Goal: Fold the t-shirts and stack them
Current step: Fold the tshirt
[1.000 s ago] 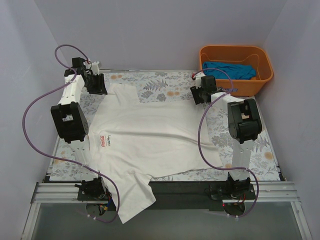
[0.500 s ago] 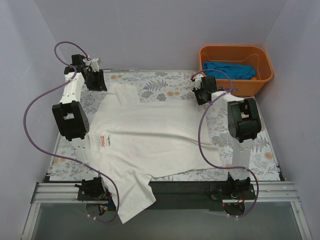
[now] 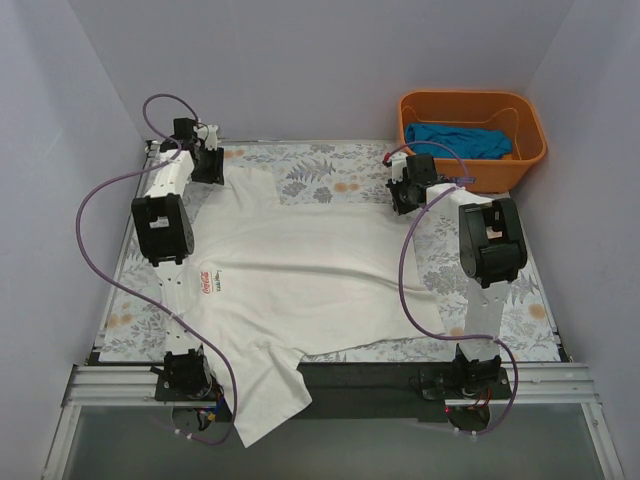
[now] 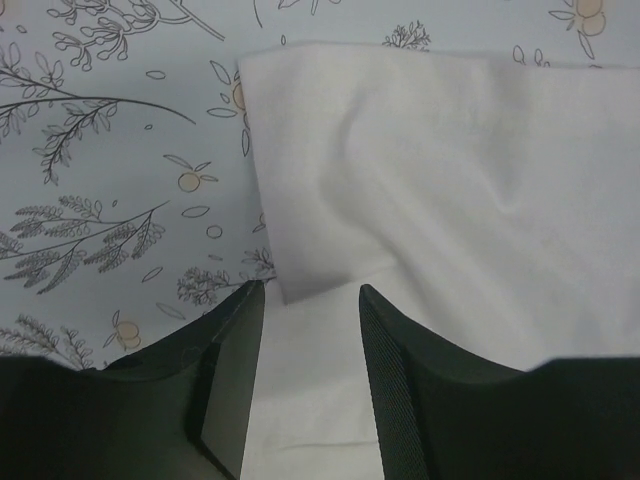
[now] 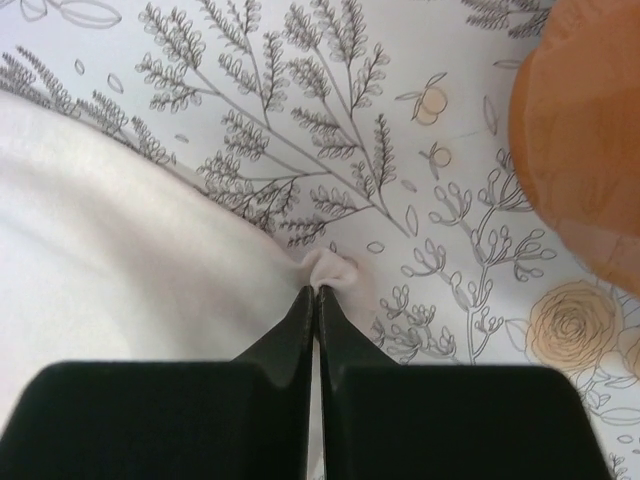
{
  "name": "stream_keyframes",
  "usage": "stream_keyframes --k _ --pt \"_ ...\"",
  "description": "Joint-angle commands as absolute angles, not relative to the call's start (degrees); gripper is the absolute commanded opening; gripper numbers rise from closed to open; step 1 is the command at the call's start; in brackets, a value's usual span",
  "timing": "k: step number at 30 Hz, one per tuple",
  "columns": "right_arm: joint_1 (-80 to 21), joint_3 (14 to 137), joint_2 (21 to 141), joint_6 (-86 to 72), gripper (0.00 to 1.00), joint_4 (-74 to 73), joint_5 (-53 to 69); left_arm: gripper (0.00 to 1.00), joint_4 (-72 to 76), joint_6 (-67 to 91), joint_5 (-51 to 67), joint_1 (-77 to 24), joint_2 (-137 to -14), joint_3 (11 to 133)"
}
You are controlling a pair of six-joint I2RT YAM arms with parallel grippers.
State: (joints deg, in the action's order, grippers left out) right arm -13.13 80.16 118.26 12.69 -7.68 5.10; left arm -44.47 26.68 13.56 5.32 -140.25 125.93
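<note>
Spread open across the floral bench (image 3: 330,160), a white t-shirt (image 3: 300,270), filling most of the middle ground between the two arms. One end draped over the near edge and hanging down beside the left arm's base. Small red logo (image 3: 207,282) face up on the cloth, close against the left arm.

At the far left corner of the shirt, the left hand (image 4: 310,290), released: jaws held well apart, straddling the hem of a sleeve (image 4: 420,160). Sleeve corner lying just between the fingertips, more white cloth beneath it and running away to the right in the wrist view. No telling whether either finger touches the cloth.

At the far right corner of the same shirt, the right hand (image 5: 317,288), clenched: jaws pressed flat together, gripping a small pucker of the white edge at the very tips. Cloth fanning out to the left of that pinch in the wrist view, bare printed bench to the right of it.

By the far right corner of the bench, an orange basket (image 3: 530,150), just beyond the right hand and apart from the white shirt. Inside it, a crumpled teal-blue t-shirt (image 3: 455,140), well away from both hands' fingertips.
</note>
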Motion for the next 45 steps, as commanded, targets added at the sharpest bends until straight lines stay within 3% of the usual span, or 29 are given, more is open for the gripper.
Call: stream_keyframes --k 1,17,24,28,38,45 --pt "-13.10 78.67 114.53 13.62 0.01 -10.20 7.29 0.43 -39.29 25.93 8.88 4.22 -140.18 127.35" --pt "-13.10 78.75 111.45 16.96 0.01 -10.11 7.56 0.49 -30.85 28.47 7.38 2.46 -148.10 131.66" --pt "-13.10 80.86 111.97 17.49 0.01 -10.11 7.47 0.27 -29.53 29.36 12.74 2.46 -147.92 131.49" --pt "-13.09 81.82 111.62 17.49 0.01 -10.19 7.91 0.00 -29.18 30.32 14.24 2.46 -146.78 132.01" --pt "-12.92 82.44 107.14 20.30 0.01 -10.11 9.49 0.00 -26.37 29.27 19.42 3.08 -133.36 129.91" --pt "-12.22 82.26 105.12 22.59 0.01 -10.11 10.89 0.00 -26.63 27.25 23.46 4.22 -122.63 120.60"
